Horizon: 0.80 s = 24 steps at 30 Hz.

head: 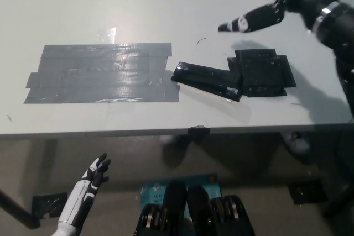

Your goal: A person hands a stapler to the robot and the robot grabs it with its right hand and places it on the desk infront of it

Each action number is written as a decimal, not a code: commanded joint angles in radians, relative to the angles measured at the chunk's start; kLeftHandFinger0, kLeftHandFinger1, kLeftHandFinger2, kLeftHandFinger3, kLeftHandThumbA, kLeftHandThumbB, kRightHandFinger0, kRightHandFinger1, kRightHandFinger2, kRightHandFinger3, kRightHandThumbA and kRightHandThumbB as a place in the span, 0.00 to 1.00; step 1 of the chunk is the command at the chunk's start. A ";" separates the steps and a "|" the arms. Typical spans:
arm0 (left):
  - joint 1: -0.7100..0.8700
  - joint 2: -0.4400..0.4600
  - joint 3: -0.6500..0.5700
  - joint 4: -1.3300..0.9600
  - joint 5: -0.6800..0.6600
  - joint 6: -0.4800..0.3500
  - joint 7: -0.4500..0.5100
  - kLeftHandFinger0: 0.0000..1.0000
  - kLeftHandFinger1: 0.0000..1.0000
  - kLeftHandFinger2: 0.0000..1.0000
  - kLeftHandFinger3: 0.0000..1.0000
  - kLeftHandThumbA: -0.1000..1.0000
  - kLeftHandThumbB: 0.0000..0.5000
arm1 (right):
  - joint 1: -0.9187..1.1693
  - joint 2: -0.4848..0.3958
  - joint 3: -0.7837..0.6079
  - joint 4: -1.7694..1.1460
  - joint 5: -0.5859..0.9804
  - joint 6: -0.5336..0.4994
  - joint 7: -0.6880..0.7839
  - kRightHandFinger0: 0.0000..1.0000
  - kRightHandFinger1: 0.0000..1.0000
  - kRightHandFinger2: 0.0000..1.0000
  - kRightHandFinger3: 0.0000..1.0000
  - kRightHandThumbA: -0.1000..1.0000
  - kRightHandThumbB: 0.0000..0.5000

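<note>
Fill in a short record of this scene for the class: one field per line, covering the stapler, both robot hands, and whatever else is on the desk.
stapler: black, lying flat on the white desk, released, its right end beside the black tape patch
right robot hand: black, open, raised above the desk at upper right, apart from the stapler
left robot hand: white, open, resting below the desk edge at lower left
grey tape patch: left of the stapler
black tape patch: right of the stapler

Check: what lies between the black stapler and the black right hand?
Head view: only bare white desk separates the black stapler from the open black right hand above.
</note>
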 commanded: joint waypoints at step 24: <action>0.110 -0.011 -0.036 0.012 0.017 -0.071 -0.013 0.93 1.00 1.00 1.00 1.00 1.00 | 1.195 0.371 -0.214 -0.329 0.328 -0.328 -0.199 1.00 1.00 1.00 1.00 1.00 0.57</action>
